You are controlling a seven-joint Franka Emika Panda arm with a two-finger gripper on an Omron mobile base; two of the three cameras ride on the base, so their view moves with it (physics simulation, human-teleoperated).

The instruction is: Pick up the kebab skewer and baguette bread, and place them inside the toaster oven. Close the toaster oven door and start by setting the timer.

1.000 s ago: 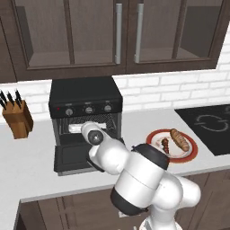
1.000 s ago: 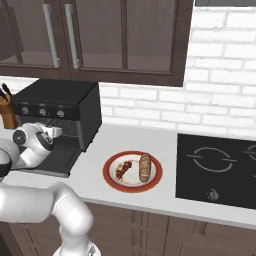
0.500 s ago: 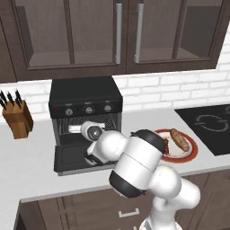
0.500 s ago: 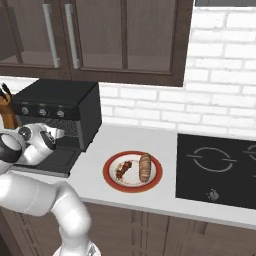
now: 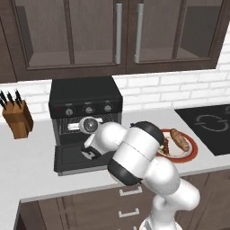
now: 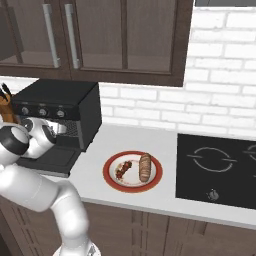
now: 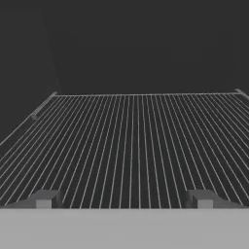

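Observation:
The black toaster oven [image 5: 85, 96] [image 6: 55, 102] stands open, its door [image 5: 72, 157] [image 6: 50, 162] dropped flat onto the counter. My gripper [image 5: 90, 152] [image 7: 124, 199] hovers just above the door at the oven mouth, open and empty. It faces the bare wire rack [image 7: 136, 141] inside. The baguette bread [image 5: 179, 140] [image 6: 145, 167] and the kebab skewer [image 5: 165, 146] [image 6: 123, 170] lie side by side on a red-rimmed plate [image 5: 191, 150] [image 6: 112, 162] to the right of the oven, well apart from the gripper.
A wooden knife block [image 5: 17, 119] [image 6: 4, 102] stands left of the oven. A black cooktop [image 5: 209, 126] [image 6: 220, 170] lies at the right end of the counter. Dark wall cabinets hang above. My own elbow bulges between the oven and the plate.
The arm has reached forward and the hand has moved farther into the oven mouth. The jaws stay open. Plate, bread and skewer have not moved.

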